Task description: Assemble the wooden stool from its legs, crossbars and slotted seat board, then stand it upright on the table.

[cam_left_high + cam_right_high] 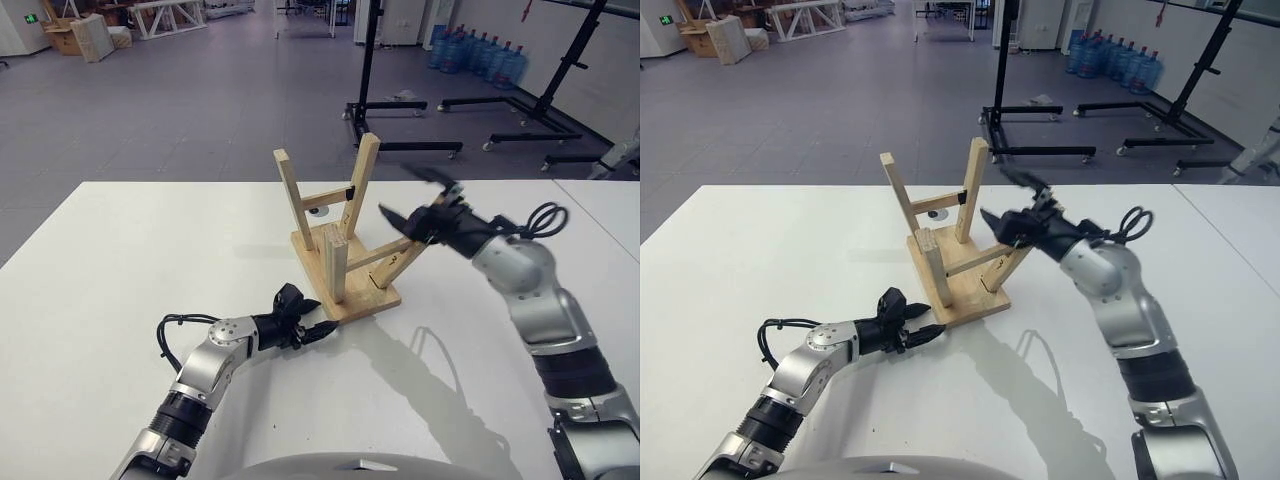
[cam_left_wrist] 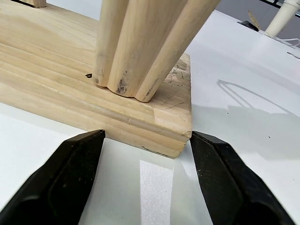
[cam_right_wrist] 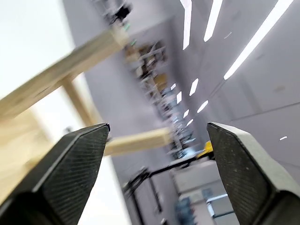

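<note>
L gripper splayed by seat board.

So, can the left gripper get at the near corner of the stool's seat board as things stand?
Probably yes. The left gripper sits low over the table, jaws open, with the seat board corner just ahead of them and nothing in between.
</note>
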